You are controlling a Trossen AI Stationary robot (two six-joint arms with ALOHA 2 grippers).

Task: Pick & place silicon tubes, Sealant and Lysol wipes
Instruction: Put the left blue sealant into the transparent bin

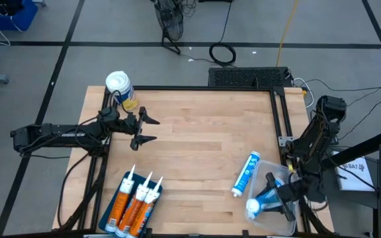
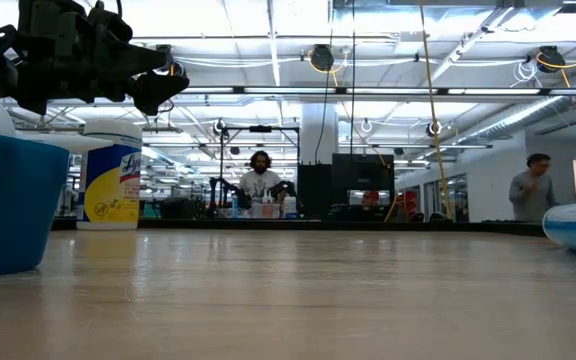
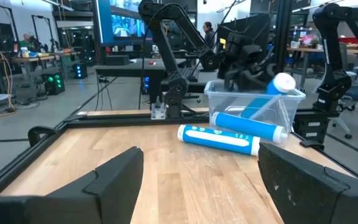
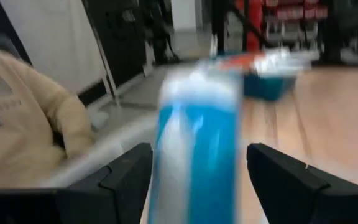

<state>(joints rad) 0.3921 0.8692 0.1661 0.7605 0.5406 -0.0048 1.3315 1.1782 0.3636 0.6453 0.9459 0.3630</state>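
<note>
The Lysol wipes canister (image 1: 119,86) (image 2: 108,180) stands upright on its base at the table's far left corner. Three orange tubes (image 1: 134,201) lie in a blue tray (image 1: 113,210) at the near left. One blue tube (image 1: 246,173) (image 3: 225,137) lies on its side on the wood beside a clear bin (image 1: 270,180) (image 3: 253,93). Another blue tube (image 4: 197,143) (image 3: 275,90) leans in the bin, white cap up, between the open fingers of my right gripper (image 1: 278,197). My left gripper (image 1: 152,129) (image 3: 197,162) hangs open over the left half, level, holding nothing. My right gripper has its fingers on either side of the blue tube's body (image 4: 229,137), lying across it, with a narrow gap showing at one finger (image 4: 272,174). I cannot tell whether the other finger touches the tube. The tube's lower end is down in the bin.
A second blue tube (image 3: 247,124) seems to lie on the bin's floor. A black frame rail (image 1: 280,119) runs along the table's right edge. Bare wood spreads across the middle (image 1: 197,152). People stand in the room beyond the far edge.
</note>
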